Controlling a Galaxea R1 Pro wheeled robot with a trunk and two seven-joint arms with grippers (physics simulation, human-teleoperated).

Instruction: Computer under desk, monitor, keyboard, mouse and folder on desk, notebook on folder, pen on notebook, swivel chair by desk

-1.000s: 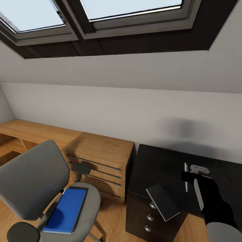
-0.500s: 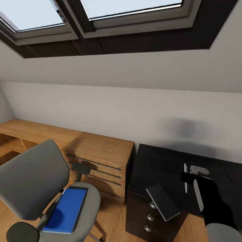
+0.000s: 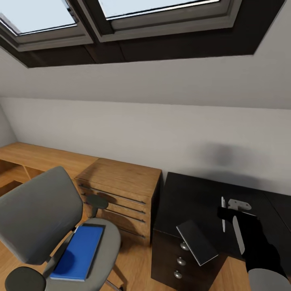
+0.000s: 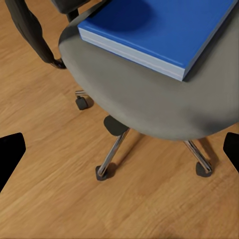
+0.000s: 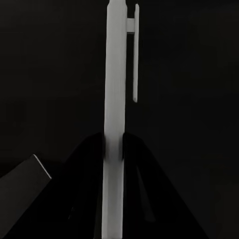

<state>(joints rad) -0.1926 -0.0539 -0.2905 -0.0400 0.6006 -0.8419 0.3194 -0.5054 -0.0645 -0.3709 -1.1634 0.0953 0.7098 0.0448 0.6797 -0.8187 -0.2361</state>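
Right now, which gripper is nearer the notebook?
Right. The right gripper, shut on the pen, is just beside the notebook on the desk; the left hangs over the swivel chair.

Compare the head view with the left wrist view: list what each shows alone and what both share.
Head view alone: the desk, the notebook overhanging its edge, the pen at the right pincer, the wood cabinet, the skylight.
Left wrist view alone: the chair's metal star base and castors.
Both: the swivel chair with the blue folder on its seat, and plank floor.
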